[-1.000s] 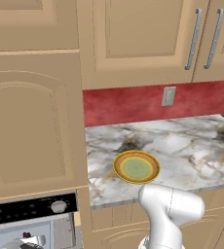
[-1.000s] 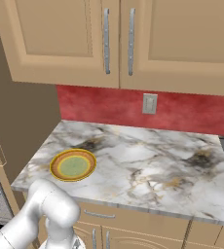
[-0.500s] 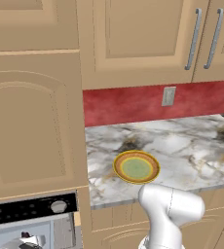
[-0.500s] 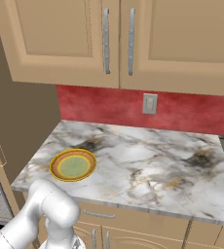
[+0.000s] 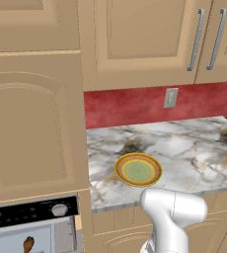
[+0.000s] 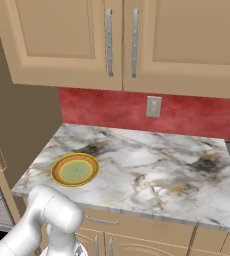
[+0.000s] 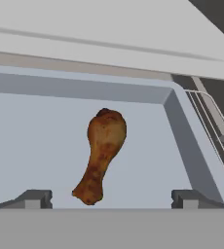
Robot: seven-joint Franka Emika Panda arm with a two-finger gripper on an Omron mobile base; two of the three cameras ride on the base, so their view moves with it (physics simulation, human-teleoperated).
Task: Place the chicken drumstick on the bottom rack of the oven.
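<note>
Below, fingers spread wide, chicken drumstick loose between, oven floor edge beyond.

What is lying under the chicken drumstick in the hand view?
A flat pale grey-blue surface with a raised rim sits beneath the chicken drumstick. The open claw has its tips on either side. Wire rack bars show at right; whatever lies below the surface is covered.

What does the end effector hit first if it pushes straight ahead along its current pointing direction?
Most likely the chicken drumstick: in the hand view it sits between the spread fingertips, ahead of the end effector. Behind it is a pale grey-blue surface, probably part of the oven; depth is unclear.
</note>
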